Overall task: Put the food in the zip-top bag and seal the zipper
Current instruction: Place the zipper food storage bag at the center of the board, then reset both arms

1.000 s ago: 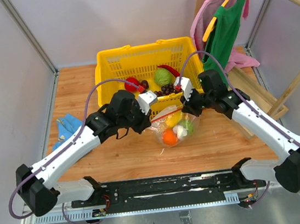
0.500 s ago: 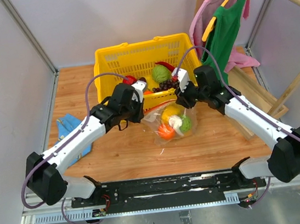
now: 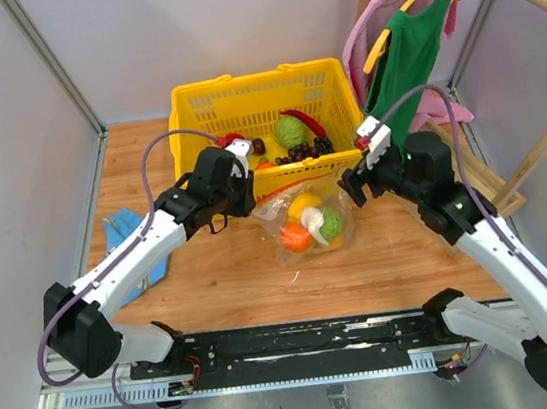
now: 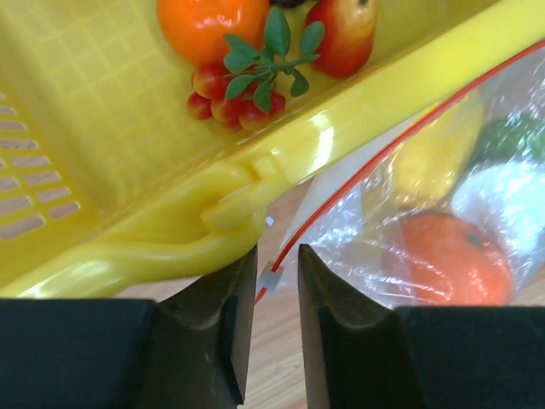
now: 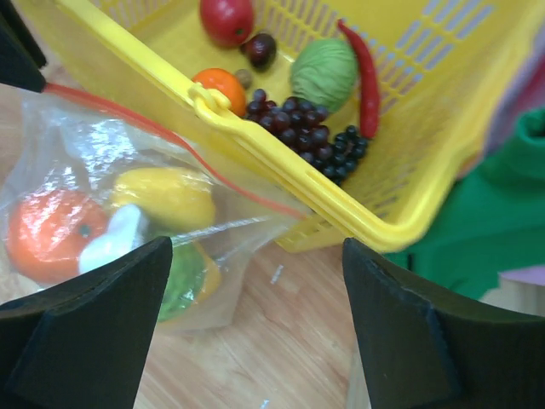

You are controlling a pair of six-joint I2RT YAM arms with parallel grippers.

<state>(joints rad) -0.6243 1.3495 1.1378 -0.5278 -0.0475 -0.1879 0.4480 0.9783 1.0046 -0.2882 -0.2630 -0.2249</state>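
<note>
The zip-top bag (image 3: 306, 224) lies on the wooden table just in front of the yellow basket. Inside it are food pieces: an orange (image 3: 296, 238), a yellow fruit (image 3: 302, 205) and a green piece (image 3: 331, 223). Its red zipper (image 4: 375, 162) runs along the basket's rim. In the left wrist view the zipper's whitish end piece (image 4: 270, 279) sits between the jaws of my left gripper (image 4: 277, 256), which stand slightly apart with a gap beside it. My right gripper (image 5: 258, 256) hangs wide open to the right of the bag (image 5: 128, 221), holding nothing.
The yellow basket (image 3: 191, 114) at the back holds more toy food: a green cabbage (image 3: 291, 132), dark grapes (image 3: 318, 146) and a red chili (image 5: 366, 68). A blue cloth (image 3: 128, 234) lies at the left. A wooden rack with a green garment (image 3: 405, 56) stands at the right.
My right gripper let go of the bag, opened wide and drew back to the right. The left jaws parted a little around the zipper's end. The bag stayed about where it was.
</note>
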